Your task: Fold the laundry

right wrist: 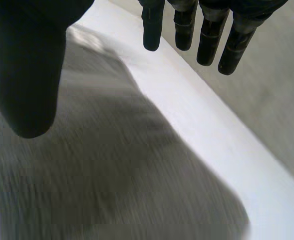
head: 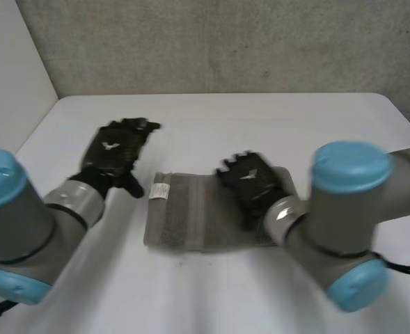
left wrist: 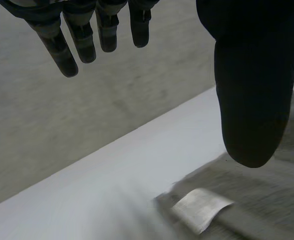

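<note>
Left hand [head: 114,154]: released. Its fingers [left wrist: 62,55] are straight and spread, the thumb [left wrist: 251,100] is apart from them, and nothing is held. It sits over the bare table [head: 211,125], just beside the cloth's left edge and clear of the fabric. This placement probably leaves the hand free to reach that edge.

Cloth [head: 184,219]: grey, lying flat near the middle of the table as a rough rectangle. It appears to be already folded at least once. A white tag [head: 160,190] lies at its upper left corner, the corner nearest the left hand, which marks that side as a hem or seam edge.

Right hand [head: 250,182]: released. Its fingers are straight, it grips nothing, and its palm faces down over the right part of the cloth. Whether the palm touches the fabric cannot be told. This position suits pinning or smoothing that end.

Judgement: a further fold is likely the next step. If the right end is not pinned, the cloth could slide.
</note>
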`<state>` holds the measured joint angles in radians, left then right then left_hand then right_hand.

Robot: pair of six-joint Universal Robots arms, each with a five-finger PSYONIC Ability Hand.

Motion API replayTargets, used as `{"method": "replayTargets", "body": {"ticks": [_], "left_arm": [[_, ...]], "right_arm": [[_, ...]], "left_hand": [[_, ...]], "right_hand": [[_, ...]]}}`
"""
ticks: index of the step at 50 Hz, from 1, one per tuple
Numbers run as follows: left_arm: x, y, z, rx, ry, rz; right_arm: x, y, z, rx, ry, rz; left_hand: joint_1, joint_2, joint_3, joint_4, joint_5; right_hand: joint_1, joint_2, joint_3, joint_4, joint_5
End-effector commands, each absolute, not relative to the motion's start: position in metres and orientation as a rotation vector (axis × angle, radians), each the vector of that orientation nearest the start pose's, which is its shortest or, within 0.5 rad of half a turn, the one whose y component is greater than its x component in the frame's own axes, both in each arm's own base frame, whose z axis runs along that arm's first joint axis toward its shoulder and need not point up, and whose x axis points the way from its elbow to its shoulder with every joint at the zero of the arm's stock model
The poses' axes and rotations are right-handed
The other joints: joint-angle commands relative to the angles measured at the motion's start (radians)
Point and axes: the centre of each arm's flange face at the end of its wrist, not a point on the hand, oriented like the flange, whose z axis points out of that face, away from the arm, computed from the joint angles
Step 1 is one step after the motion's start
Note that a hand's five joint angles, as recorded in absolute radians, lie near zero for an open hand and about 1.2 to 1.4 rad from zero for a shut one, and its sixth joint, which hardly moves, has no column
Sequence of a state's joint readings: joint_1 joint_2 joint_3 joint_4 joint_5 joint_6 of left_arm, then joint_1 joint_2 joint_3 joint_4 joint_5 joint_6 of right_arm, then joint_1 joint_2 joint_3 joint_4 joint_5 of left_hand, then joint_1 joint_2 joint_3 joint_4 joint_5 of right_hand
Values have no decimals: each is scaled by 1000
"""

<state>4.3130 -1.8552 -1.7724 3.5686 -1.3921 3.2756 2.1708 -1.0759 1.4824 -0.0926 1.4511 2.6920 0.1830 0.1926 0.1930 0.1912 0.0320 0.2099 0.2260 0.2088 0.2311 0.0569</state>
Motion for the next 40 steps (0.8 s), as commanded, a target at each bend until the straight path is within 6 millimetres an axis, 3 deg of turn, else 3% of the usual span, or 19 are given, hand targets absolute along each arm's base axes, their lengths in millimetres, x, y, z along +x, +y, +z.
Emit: {"method": "replayTargets", "body": {"ticks": [1,2,7,11,13,14,17,18,22,24,27,30,31,32,33,34,36,38,40], "left_arm": [[-315,-251,143,1027,2343,-2118],[-313,-251,140,1033,2325,-2087],[-308,-245,139,1049,2303,-2047],[-300,-241,157,1023,2263,-2090],[-296,-241,164,1005,2251,-2104],[-292,-242,169,983,2241,-2112],[-270,-256,184,872,2211,-2126],[-270,-256,184,872,2210,-2126],[-245,-265,198,757,2179,-2133],[-238,-268,200,729,2175,-2128],[-226,-271,204,669,2172,-2121],[-220,-269,208,638,2174,-2134],[-221,-269,209,630,2186,-2142],[-221,-269,209,630,2186,-2143],[-222,-268,210,618,2197,-2159],[-225,-268,213,604,2207,-2185],[-229,-267,217,597,2216,-2218],[-237,-264,223,615,2227,-2264],[-248,-261,229,645,2244,-2305]], "right_arm": [[254,-241,130,-1090,2340,-1612],[253,-242,127,-1111,2345,-1622],[258,-251,139,-1193,2302,-1726],[267,-265,158,-1209,2241,-1874],[299,-254,188,-1266,2055,-2014],[299,-254,189,-1267,2054,-2015],[347,-220,206,-1357,1818,-2038],[369,-202,201,-1410,1749,-1998],[400,-168,184,-1548,1631,-1921],[418,-136,159,-1738,1526,-1821],[423,-127,137,-1845,1502,-1766],[424,-129,139,-1838,1509,-1774],[424,-130,147,-1791,1522,-1784],[424,-131,161,-1703,1541,-1800],[424,-131,161,-1702,1541,-1800],[421,-137,183,-1568,1569,-1825],[411,-153,204,-1405,1622,-1845],[382,-193,236,-1064,1746,-1853],[367,-208,245,-938,1793,-1847]], "left_hand": [[30,21,21,22,7],[28,18,18,19,4],[25,15,15,16,1],[25,15,15,16,1],[25,15,15,16,1],[25,15,15,16,1],[25,15,15,16,1],[25,15,15,16,1],[27,18,18,19,4],[28,18,18,19,4],[25,15,15,16,1],[25,15,15,16,1],[33,24,23,25,10],[33,24,23,25,10],[54,44,44,46,30],[57,47,47,49,33],[57,47,47,49,33],[57,47,47,49,33],[57,47,47,49,33]], "right_hand": [[709,693,710,688,687],[1139,1123,1140,1118,1118],[1186,1170,1187,1165,1165],[1186,1170,1187,1165,1165],[1186,1170,1187,1165,1165],[1186,1170,1187,1165,1165],[1186,1170,1187,1165,1165],[1186,1170,1187,1165,1165],[1186,1170,1187,1165,1165],[1186,1170,1187,1165,1165],[1186,1170,1187,1165,1165],[1186,1170,1187,1165,1165],[914,898,915,893,893],[359,343,360,338,338],[354,338,355,332,332],[-35,-51,-34,-57,-57],[-35,-51,-34,-57,-57],[-35,-51,-34,-57,-57],[-35,-51,-34,-57,-57]]}}
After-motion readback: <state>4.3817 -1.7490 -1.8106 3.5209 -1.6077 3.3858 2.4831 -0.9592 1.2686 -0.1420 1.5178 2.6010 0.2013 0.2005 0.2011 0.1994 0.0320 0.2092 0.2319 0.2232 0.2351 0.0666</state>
